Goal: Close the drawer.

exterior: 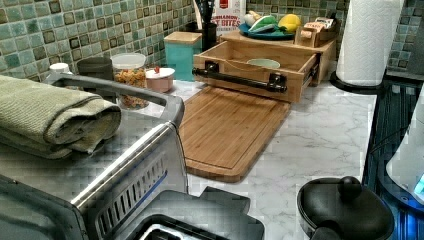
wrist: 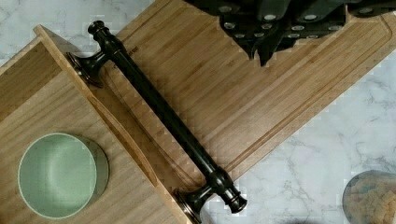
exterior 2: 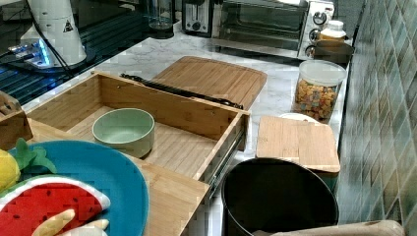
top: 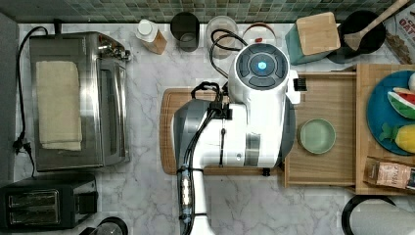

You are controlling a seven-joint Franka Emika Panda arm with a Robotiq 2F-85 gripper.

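The drawer point(top: 320, 79) is pulled out from under a wooden shelf at the top view's right, and a pale green bowl point(top: 317, 136) sits inside it. Its front panel carries a long black bar handle point(wrist: 163, 114), which also shows in the left view point(exterior: 240, 80) and the right view point(exterior 2: 182, 92). The panel's lower edge overlaps a flat bamboo cutting board point(exterior: 225, 130). My white arm point(top: 244, 122) hangs over that board. My gripper point(wrist: 264, 35) is high above the board, a little off from the handle and touching nothing.
A toaster oven point(top: 78, 98) with a folded towel on top and a black toaster point(top: 46, 203) stand at the top view's left. Jars and a teal box point(top: 315, 34) line the tiled wall. A blue plate of toy fruit point(top: 386, 112) sits on the shelf.
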